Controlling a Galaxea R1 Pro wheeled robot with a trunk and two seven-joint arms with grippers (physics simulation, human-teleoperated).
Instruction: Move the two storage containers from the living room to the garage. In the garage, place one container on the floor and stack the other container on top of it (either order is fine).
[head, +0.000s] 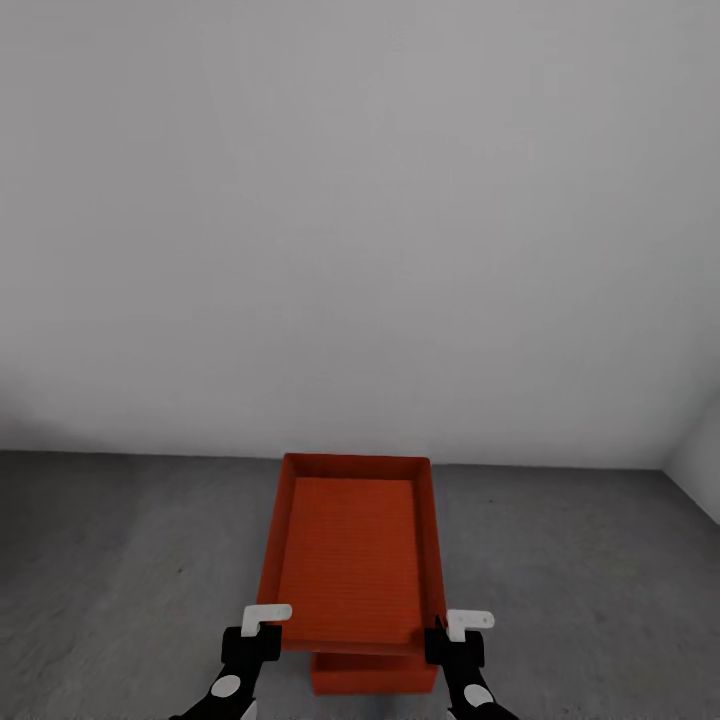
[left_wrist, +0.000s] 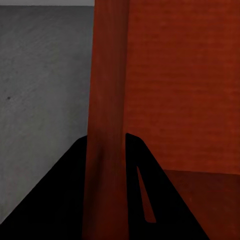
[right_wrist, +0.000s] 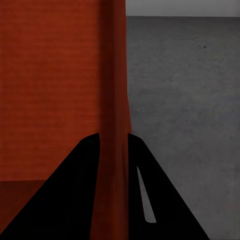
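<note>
Upper storage container (head: 352, 560): long axis runs straight away from the robot toward the pale grey wall (head: 360, 220), short near end at the grippers, far end close to the wall's foot. Open top faces up, level as far as can be judged.

Look: orange-red, rectangular, no lid, smooth walls, faint fine horizontal ribbing on the inner bottom. Rim slightly darker than the base.

Position: in the garage, over the dark grey mottled floor (head: 120, 560), directly above the second container (head: 372, 675), of which a strip of the near end shows below the upper one's near edge. Cannot tell whether the upper one rests on the lower or hangs just above it.

Left gripper (head: 262, 622): clamped on the upper container's left side wall near the near corner; in the left wrist view the wall (left_wrist: 106, 125) passes between the two dark fingers (left_wrist: 145, 200).

Right gripper (head: 462, 625): likewise clenched on the right side wall near the near corner; in the right wrist view the wall (right_wrist: 114, 125) sits between the dark fingers (right_wrist: 150, 200).

Hidden or cut off: most of the lower container is covered by the upper; both arms are cropped by the head view's lower edge; a second wall (head: 700, 460) just enters at the right
</note>
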